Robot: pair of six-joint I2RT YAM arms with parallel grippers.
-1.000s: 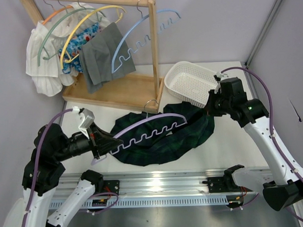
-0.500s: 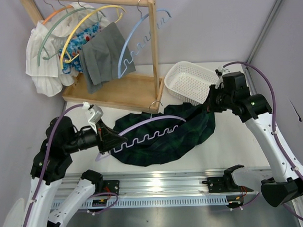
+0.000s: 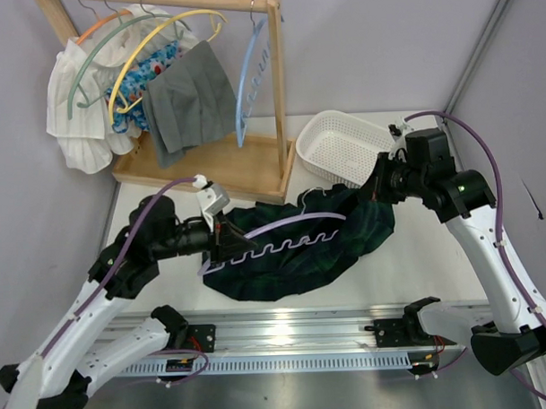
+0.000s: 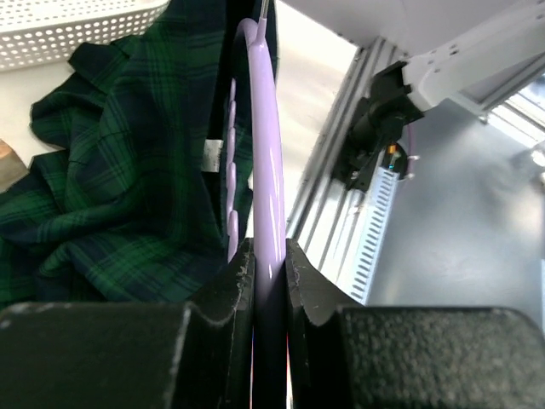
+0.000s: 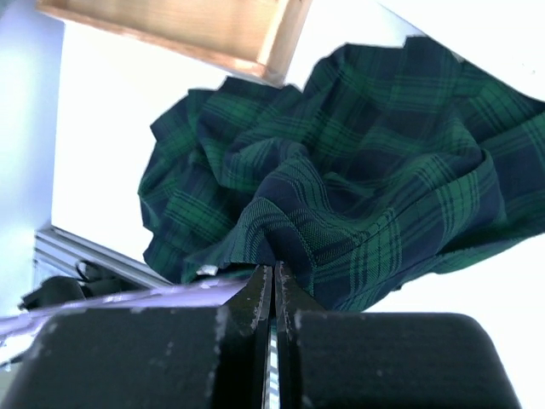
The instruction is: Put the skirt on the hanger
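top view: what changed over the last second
The left gripper, shut on the pale lavender scalloped plastic hanger, carried it rightward and away from the near edge, further over the dark green and navy plaid skirt. On the wooden rack the light blue hanger swung nearly edge-on. The right gripper kept pinching the skirt, barely moving.

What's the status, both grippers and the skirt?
Left gripper shut on lavender hanger end. Right gripper shut on plaid skirt fold. Hanger lies across skirt. White basket close beside right gripper.
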